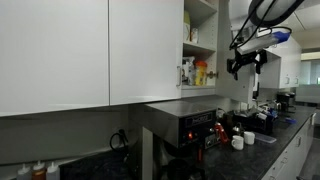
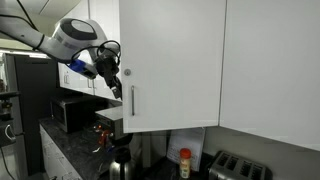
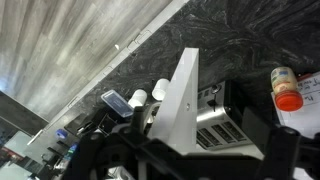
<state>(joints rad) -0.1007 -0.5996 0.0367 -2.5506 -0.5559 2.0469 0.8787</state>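
My gripper (image 2: 114, 84) hangs high at the free edge of a white upper cabinet door (image 2: 170, 60), just left of its vertical handle (image 2: 132, 101). In the wrist view the door (image 3: 178, 100) shows as a white wedge seen from above, standing between my two dark fingers (image 3: 136, 118). The gripper (image 3: 205, 140) is open around it, and I cannot tell whether a finger touches the door. In an exterior view the gripper (image 1: 241, 63) is right of the open cabinet (image 1: 200, 45), whose shelf holds a yellow bottle (image 1: 201, 72).
Below me, a dark speckled counter (image 3: 230, 30) carries a silver toaster (image 3: 222, 118), an orange-capped bottle (image 3: 286, 90) and white cups (image 3: 158, 90). A black appliance with red lights (image 1: 195, 125) and a microwave (image 2: 72, 112) stand on the counter. Closed white cabinets (image 1: 60, 50) fill the wall.
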